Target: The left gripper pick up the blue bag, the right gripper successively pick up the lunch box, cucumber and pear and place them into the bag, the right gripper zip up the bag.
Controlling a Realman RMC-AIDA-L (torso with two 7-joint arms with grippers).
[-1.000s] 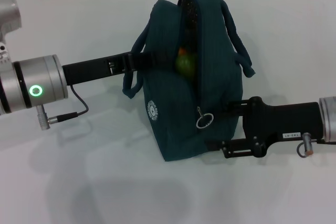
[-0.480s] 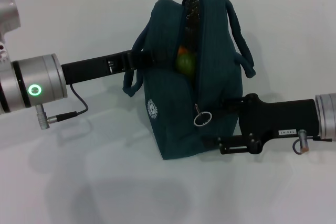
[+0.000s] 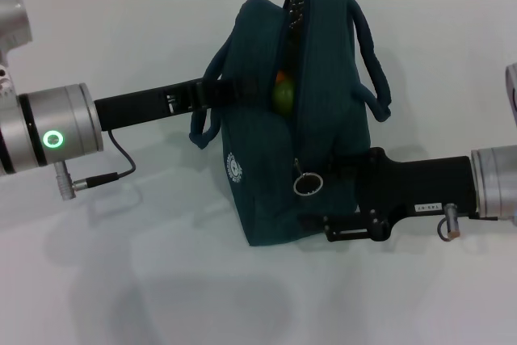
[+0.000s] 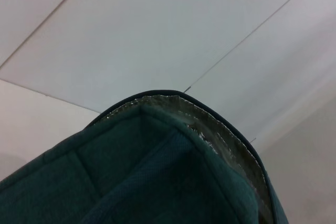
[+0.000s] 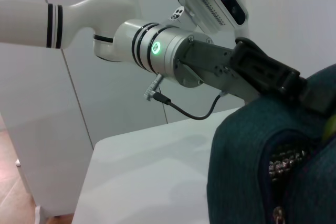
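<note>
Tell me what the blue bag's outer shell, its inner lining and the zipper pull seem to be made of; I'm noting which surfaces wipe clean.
Blue bag: its shell looks like matte woven fabric, with soft folds and a visible weave. Inner lining: crinkled, shiny silver, probably foil-faced insulation. Zipper pull: a thin bright ring, seemingly metal.

Overhead head view (wrists close) on blue bag [image 3: 323,119]

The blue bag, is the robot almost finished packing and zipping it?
Nearly. The blue bag stands on the table, the left gripper at its side. Packing looks done: the pear shows through the gap, though the lunch box and cucumber can't be seen. The right gripper is at the bag's lower end beside the ring zipper pull. The opening above still needs zipping shut.
</note>
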